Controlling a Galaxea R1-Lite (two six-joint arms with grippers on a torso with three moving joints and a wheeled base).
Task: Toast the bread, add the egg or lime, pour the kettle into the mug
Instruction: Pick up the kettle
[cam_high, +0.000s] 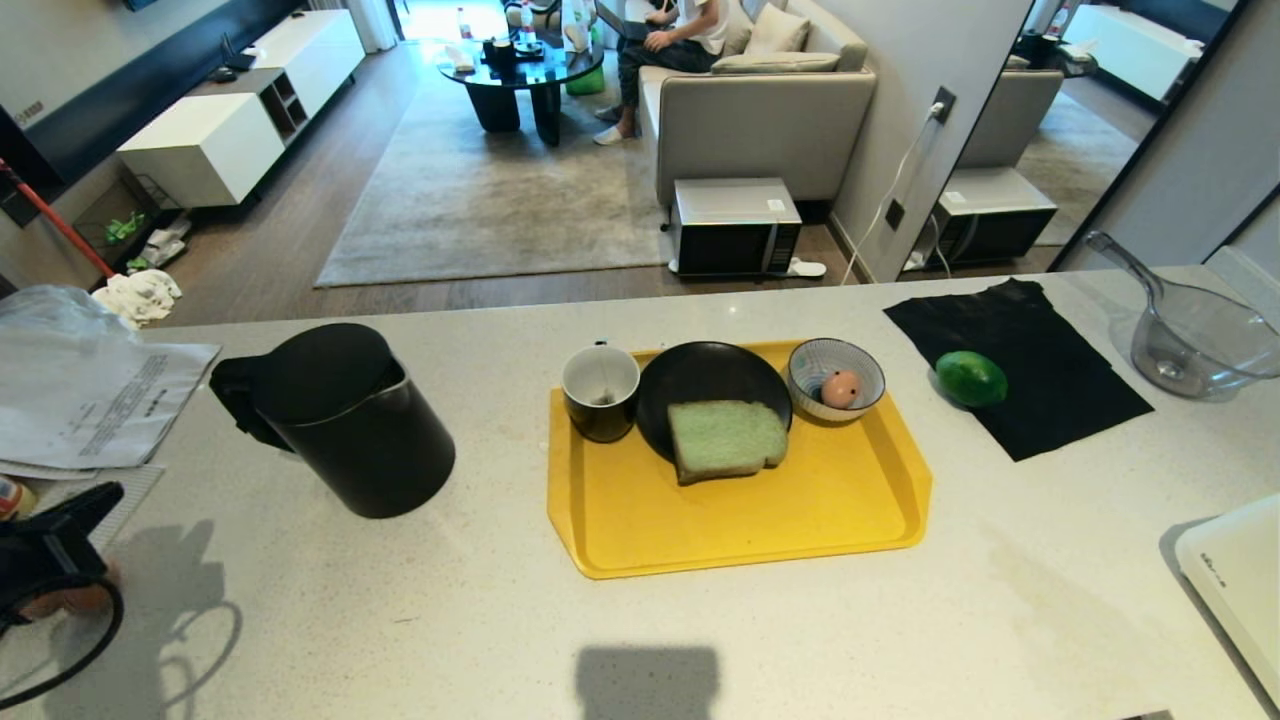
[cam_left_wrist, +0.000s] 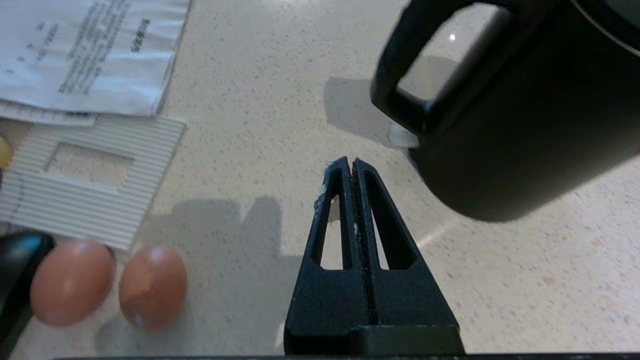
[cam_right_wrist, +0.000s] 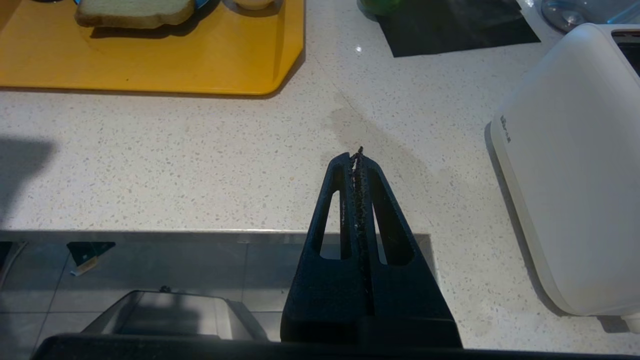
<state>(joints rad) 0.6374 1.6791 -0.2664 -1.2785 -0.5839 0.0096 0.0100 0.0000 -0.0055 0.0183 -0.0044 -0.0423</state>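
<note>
My left hand (cam_left_wrist: 352, 162), fingers pressed together, beside the kettle (cam_left_wrist: 525, 110).
Only my wrist view shows two brown eggs (cam_left_wrist: 107, 285); kettle cut off there.

- I can see lines of dark print on the white paper sheets (cam_high: 95, 395) lying at the far left of the counter, but I can't make out a word in either view.
- The white toaster (cam_right_wrist: 575, 175) at the near right carries a small dark marking on its side; I can't read it.
</note>
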